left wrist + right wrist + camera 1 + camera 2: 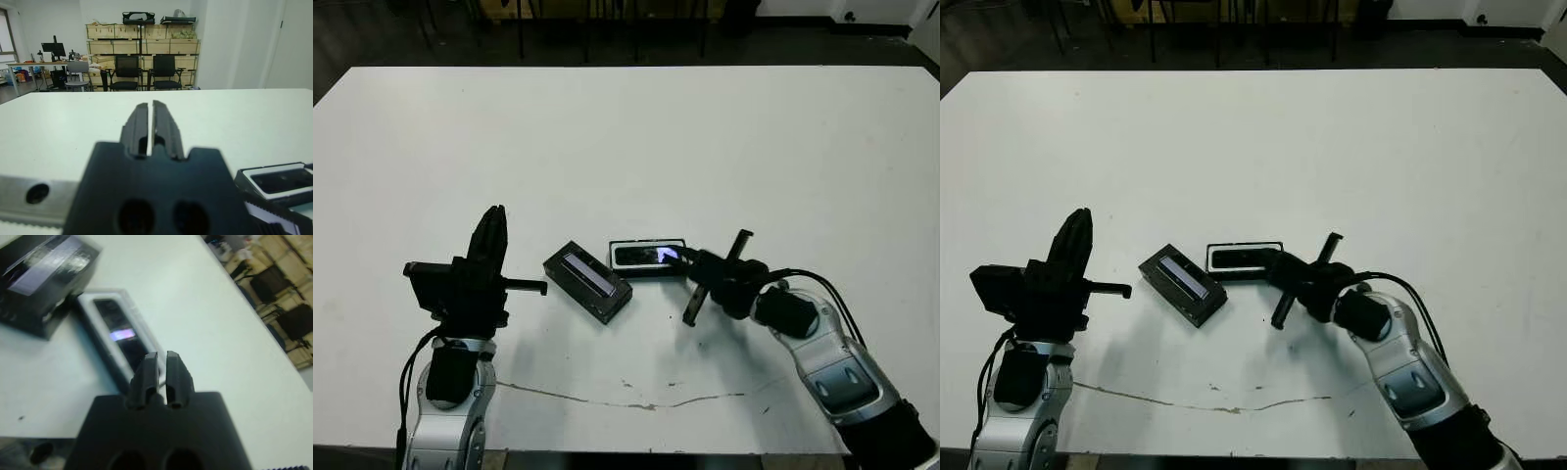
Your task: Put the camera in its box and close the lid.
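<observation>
Resting inside the white-lined box (649,257), the camera (644,256) lies near the table (626,137) centre. Right gripper (679,260), jaws together, apparently touches the box's right end. The lid (588,281) sits just left. Left gripper (492,235) points upward, jaws together.

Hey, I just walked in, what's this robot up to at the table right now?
It is packing a camera into its box. The camera already lies in the white-lined box, screen glowing. The right gripper, fingers shut and holding nothing, sits at the box's end. The lid lies on the table just beside the box, not yet on it. The left gripper is shut, raised and idle, off to the lid's other side.
</observation>
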You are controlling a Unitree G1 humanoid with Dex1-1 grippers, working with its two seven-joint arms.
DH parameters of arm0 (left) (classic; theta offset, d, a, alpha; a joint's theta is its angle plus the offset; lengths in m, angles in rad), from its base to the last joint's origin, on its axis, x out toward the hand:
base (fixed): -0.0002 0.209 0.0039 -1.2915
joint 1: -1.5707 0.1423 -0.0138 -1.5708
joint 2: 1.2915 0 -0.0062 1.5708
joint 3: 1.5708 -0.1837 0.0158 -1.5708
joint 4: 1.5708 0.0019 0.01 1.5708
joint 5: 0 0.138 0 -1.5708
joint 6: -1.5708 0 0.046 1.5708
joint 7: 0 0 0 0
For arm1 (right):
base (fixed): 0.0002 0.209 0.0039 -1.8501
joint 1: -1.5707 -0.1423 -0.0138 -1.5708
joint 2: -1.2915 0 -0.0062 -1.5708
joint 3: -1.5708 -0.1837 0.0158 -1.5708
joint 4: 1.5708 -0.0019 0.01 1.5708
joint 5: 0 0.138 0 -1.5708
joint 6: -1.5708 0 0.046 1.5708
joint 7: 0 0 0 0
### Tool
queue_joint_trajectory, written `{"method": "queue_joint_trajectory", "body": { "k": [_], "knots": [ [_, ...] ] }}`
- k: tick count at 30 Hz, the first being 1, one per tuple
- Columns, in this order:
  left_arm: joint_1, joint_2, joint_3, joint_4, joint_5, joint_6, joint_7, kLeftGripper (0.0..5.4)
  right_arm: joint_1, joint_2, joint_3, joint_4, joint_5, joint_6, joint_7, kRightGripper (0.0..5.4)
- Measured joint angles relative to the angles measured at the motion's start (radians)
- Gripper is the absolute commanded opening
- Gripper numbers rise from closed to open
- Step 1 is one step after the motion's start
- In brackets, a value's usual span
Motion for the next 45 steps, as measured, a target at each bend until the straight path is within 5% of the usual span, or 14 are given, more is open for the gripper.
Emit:
{"method": "queue_joint_trajectory", "body": {
  "k": [3,7,10,15,25,31,39,45],
  "knots": [
    [0.002,0.001,0.002,-0.013,-0.001,0.001,-0.005,0.0,0.001,0.016,-0.106,-0.069,0.12,0.031,-0.004,0.01],
    [0.004,0.01,0.009,-0.058,0.0,0.01,-0.023,0.0,-0.006,0.029,-0.243,-0.169,0.319,0.176,0.007,0.01],
    [0.004,0.039,0.02,-0.112,-0.002,0.053,-0.053,0.0,-0.017,0.011,-0.305,-0.202,0.395,0.205,0.018,0.01],
    [-0.021,0.119,0.058,-0.2,-0.042,0.156,-0.158,0.0,-0.026,-0.037,-0.342,-0.219,0.427,0.215,0.022,0.01],
    [-0.144,0.52,0.158,-0.312,-0.152,0.455,-0.442,0.0,-0.036,-0.064,-0.335,-0.221,0.428,0.217,0.003,0.01],
    [-0.227,0.703,0.177,-0.235,-0.178,0.485,-0.606,0.0,-0.035,-0.066,-0.33,-0.222,0.423,0.216,-0.007,0.01],
    [-0.392,0.94,0.003,-0.109,-0.124,0.512,-0.867,0.0,-0.031,-0.088,-0.326,-0.232,0.414,0.217,-0.014,0.01],
    [-0.528,0.989,-0.164,0.013,-0.082,0.555,-1.029,0.0,-0.029,-0.095,-0.326,-0.239,0.414,0.218,-0.014,0.01]
  ]
}}
